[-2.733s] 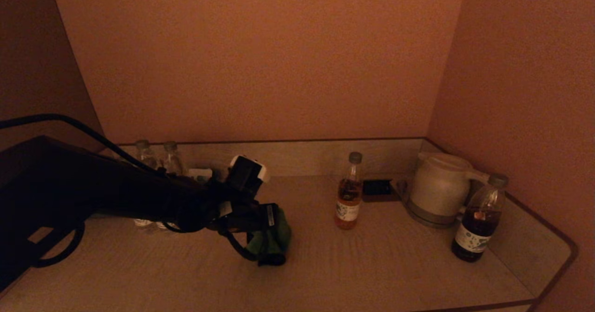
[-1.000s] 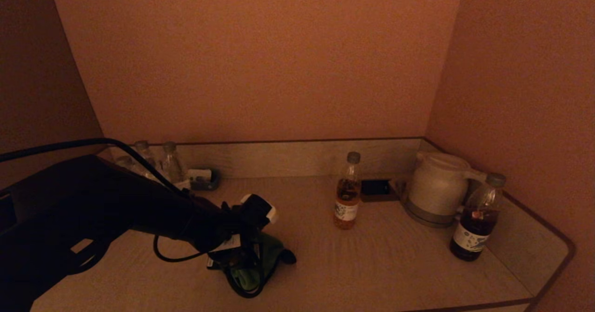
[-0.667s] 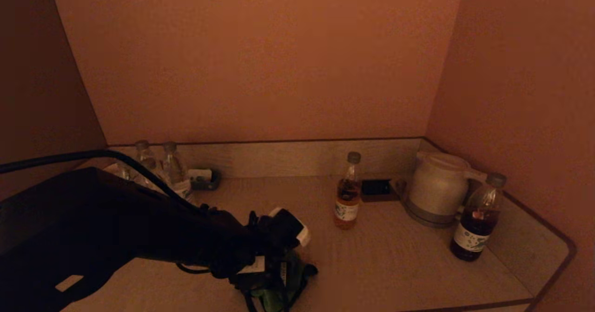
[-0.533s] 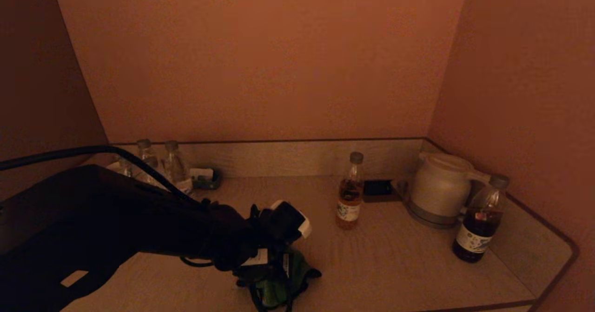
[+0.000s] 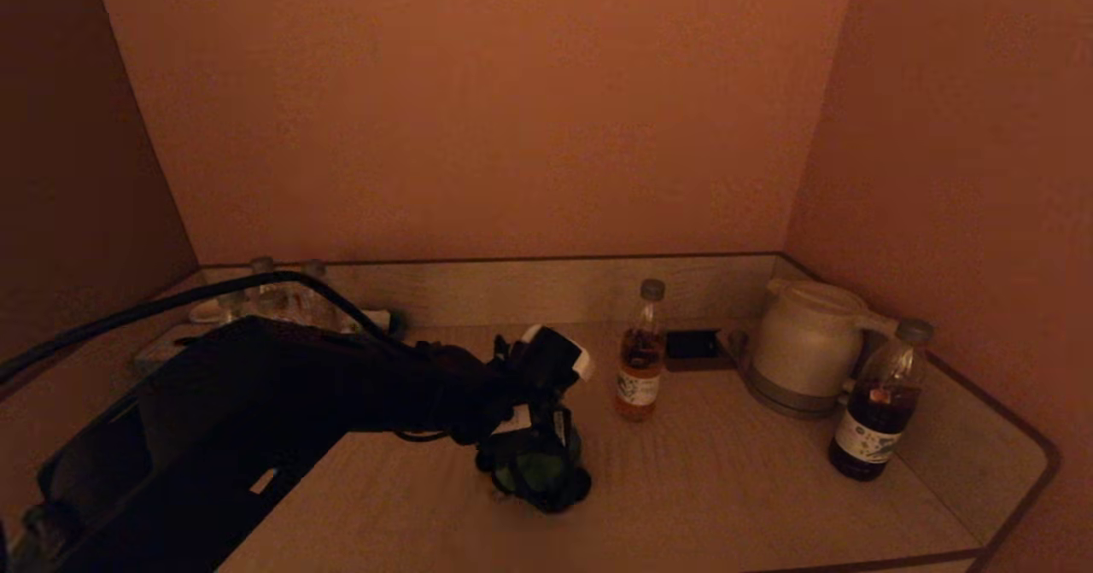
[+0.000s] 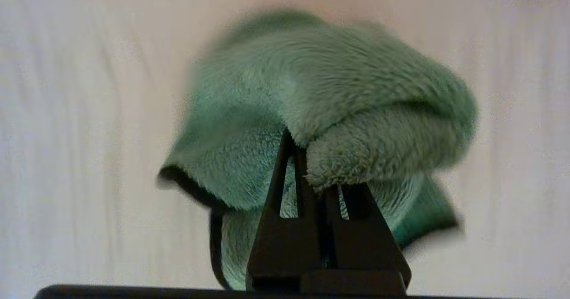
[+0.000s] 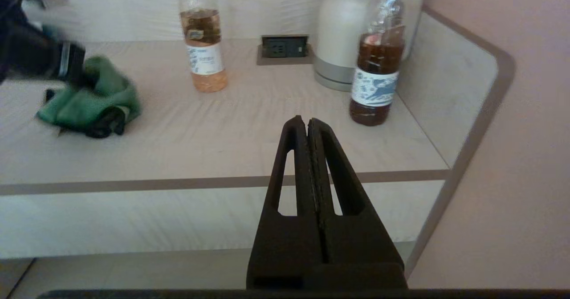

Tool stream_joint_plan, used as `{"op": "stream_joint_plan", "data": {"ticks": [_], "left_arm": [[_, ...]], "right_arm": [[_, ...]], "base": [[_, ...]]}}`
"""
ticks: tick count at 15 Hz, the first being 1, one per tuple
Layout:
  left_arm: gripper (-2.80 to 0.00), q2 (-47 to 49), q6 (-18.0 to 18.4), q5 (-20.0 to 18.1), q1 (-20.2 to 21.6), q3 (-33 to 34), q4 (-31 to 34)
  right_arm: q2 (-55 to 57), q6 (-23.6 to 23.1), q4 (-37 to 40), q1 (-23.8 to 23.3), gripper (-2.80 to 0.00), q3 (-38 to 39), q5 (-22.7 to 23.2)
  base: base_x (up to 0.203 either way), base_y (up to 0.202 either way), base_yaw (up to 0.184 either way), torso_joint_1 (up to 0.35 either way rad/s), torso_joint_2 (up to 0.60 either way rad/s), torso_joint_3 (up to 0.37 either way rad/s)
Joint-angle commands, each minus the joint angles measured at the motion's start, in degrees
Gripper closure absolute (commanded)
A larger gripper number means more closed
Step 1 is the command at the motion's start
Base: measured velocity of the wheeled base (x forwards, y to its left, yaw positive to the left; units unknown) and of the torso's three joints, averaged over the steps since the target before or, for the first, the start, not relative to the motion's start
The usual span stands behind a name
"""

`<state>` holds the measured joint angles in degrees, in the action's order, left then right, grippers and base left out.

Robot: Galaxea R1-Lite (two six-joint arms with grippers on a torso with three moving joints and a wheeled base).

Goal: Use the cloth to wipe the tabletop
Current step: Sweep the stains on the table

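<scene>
Pinching the cloth against the worktop, our left hand sat nearest the orange bottle; our right hand, pressed together, hung off the front edge.

1. Looks like a hotel-room refreshment nook: a small recessed alcove, plain walls on three sides, dim warm light.
2. Wood-grain counter with rounded corner, dark edge band and low upstand along back and side.
3. White electric kettle on its base, back right corner.
4. Power socket set into the counter just beside the kettle.
5. Guest-style drinks: amber tea bottle mid-counter; dark drink bottle near the right edge, in front of the kettle.
6. Clear water bottles grouped at the back left, with a small tray of items beside them; contents not readable.
</scene>
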<state>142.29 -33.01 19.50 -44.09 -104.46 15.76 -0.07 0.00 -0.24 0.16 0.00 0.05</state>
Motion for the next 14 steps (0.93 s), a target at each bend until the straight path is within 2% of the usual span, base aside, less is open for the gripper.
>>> {"op": "stream_joint_plan", "data": {"ticks": [1, 2, 4, 6, 9, 14], "left_arm": [[0.0, 6.6, 1.4, 0.2, 2.1, -7.6, 1.1], [0.0, 7.5, 2.9, 0.3, 3.4, -7.7, 0.8], [0.0, 7.9, 2.7, 0.4, 6.3, -7.6, 0.8], [0.0, 7.9, 2.5, 0.5, 6.8, -7.6, 1.0], [0.0, 7.3, 1.6, 2.6, 12.9, -7.4, 1.9], [0.0, 2.8, -1.9, 3.9, 16.5, -3.2, 6.5]], "right_arm": [[0.1, 0.0, 0.0, 0.0, 0.0, 0.0, 0.0], [0.1, 0.0, 0.0, 0.0, 0.0, 0.0, 0.0], [0.1, 0.0, 0.0, 0.0, 0.0, 0.0, 0.0], [0.1, 0.0, 0.0, 0.0, 0.0, 0.0, 0.0], [0.1, 0.0, 0.0, 0.0, 0.0, 0.0, 0.0], [0.1, 0.0, 0.0, 0.0, 0.0, 0.0, 0.0]], "base": [[0.0, 0.0, 0.0, 0.0, 0.0, 0.0], [0.0, 0.0, 0.0, 0.0, 0.0, 0.0], [0.0, 0.0, 0.0, 0.0, 0.0, 0.0], [0.0, 0.0, 0.0, 0.0, 0.0, 0.0], [0.0, 0.0, 0.0, 0.0, 0.0, 0.0], [0.0, 0.0, 0.0, 0.0, 0.0, 0.0]]}}
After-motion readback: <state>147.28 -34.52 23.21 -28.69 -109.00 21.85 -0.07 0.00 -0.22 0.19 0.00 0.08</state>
